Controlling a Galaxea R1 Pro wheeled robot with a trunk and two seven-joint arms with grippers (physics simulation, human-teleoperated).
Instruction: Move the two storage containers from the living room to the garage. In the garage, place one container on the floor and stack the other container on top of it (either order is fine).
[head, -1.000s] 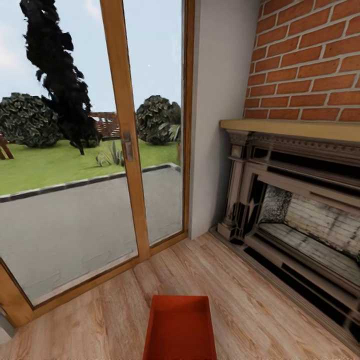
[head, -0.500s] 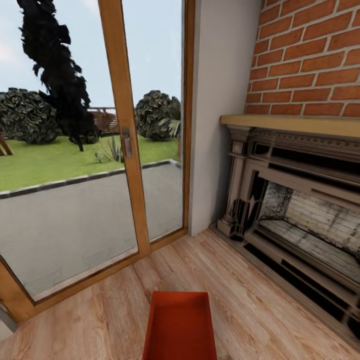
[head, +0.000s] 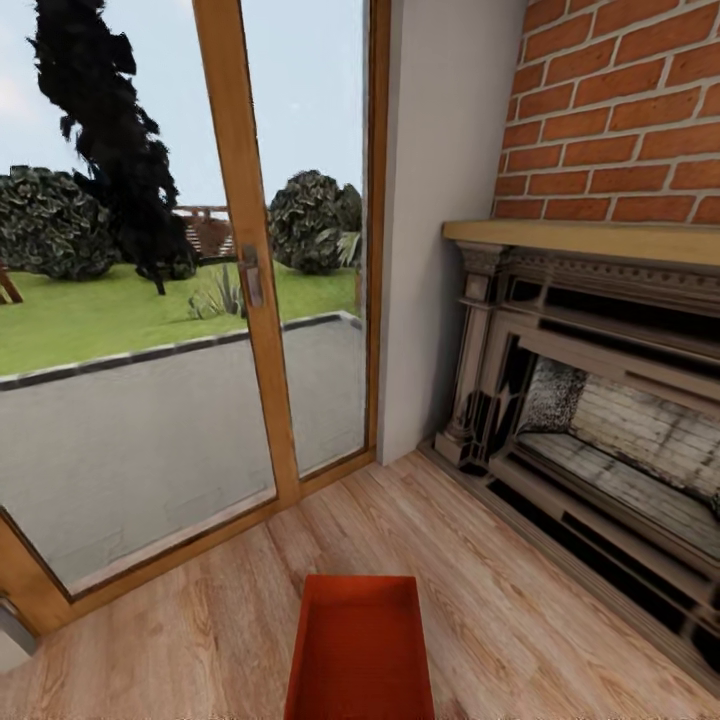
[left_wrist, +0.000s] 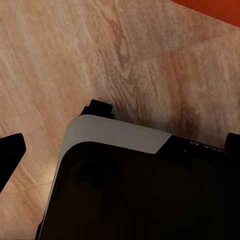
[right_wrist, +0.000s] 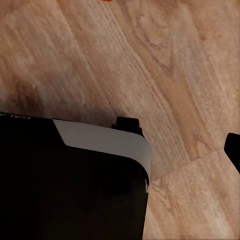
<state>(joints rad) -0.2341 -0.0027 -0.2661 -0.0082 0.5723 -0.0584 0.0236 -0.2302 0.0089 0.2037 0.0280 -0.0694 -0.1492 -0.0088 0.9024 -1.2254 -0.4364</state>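
— Wood planks (left_wrist: 75, 60) are showing beneath both pincers. How are the fingers standing?

— The left pincer (left_wrist: 122, 149) is gaping wide, its dark tips sitting at opposite edges of its camera's picture with nothing between them. The right pincer (right_wrist: 233, 150) is showing one tip, so I cannot tell its spread. The robot's dark body (left_wrist: 125, 200) is sitting just under both.

— And the bins?

— One orange-red storage container (head: 360, 650) is resting on the planks ahead of the pincers and between the two arms, apart from both; neither pincer is touching it. Only a corner of it is peeking in beyond the left pincer.

— Farther out?

— Wood-framed glass doors (head: 250, 300) and the fireplace (head: 600, 400) are standing well beyond the bin, with the brick wall (head: 620, 100) rising above the fireplace.

— So we're sitting in the living room.

— Yes. I'm judging nothing as done yet: this bin is waiting to be gripped, and the carrying, the garage and the stacking are all lying ahead.
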